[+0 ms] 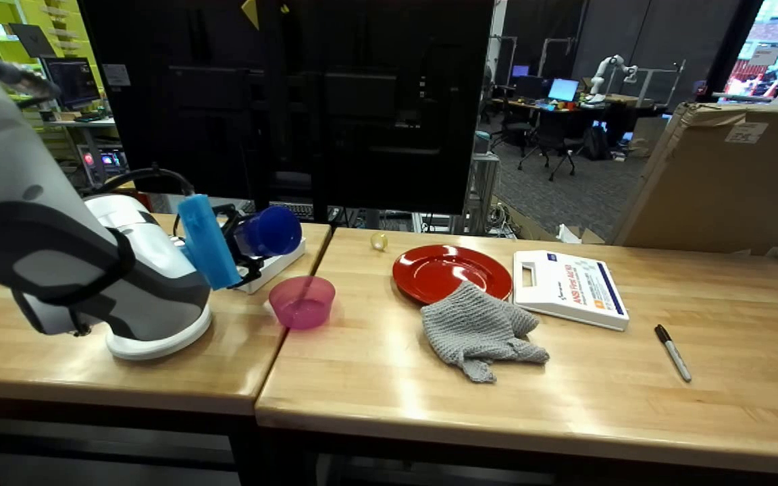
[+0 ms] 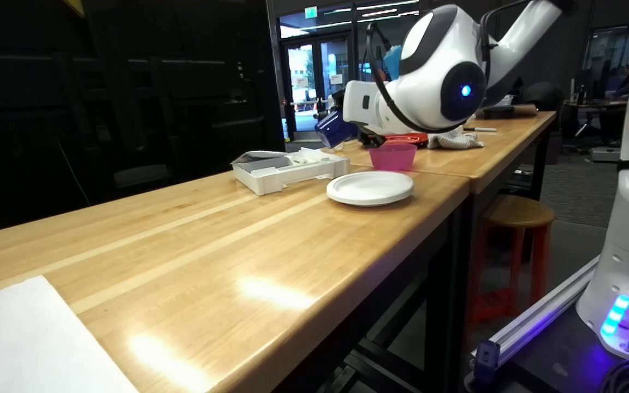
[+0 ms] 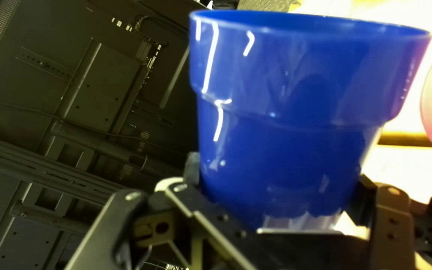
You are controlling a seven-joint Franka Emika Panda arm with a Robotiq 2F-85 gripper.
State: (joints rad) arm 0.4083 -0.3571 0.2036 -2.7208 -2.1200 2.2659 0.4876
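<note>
At left in an exterior view, gripping the blue stepped-rim cup by its narrow end in the gripper, on fingers spread wide to its girth. Tilted over in midair, stretching straight out from the fingers along its long axis, turned mouth-rightward. Hangs apart from the pink translucent bowl, nearer and to the right on the wooden table.
</note>
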